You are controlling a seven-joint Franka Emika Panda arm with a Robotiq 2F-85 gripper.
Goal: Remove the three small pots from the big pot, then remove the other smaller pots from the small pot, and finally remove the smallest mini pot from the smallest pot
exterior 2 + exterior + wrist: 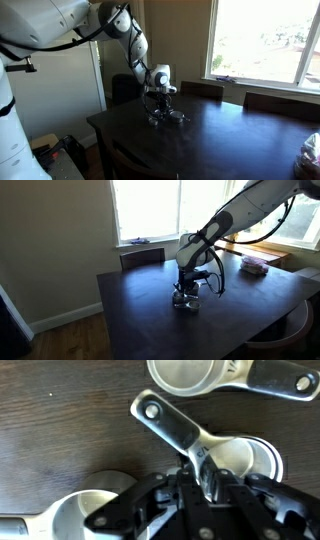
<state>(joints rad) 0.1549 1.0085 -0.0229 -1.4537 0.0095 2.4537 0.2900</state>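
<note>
In the wrist view my gripper (205, 478) is closing on the flat handle (165, 422) of a shiny silver small pot (236, 455). A second silver rim (272, 460) shows just right of it; I cannot tell whether the two are nested. Another silver pot (185, 374) lies at the top with its handle pointing right. A third silver pot (82, 512), the largest in this view, lies at the bottom left. In both exterior views the gripper (186, 288) (158, 104) is down at the table over the cluster of pots (187, 303) (166, 118).
The dark wooden table (150, 325) (230, 140) carries a pinkish stack of flat things (253, 266) at its far corner. Chairs (143, 257) (270, 101) stand along the window side. The table edge runs well clear of the pots.
</note>
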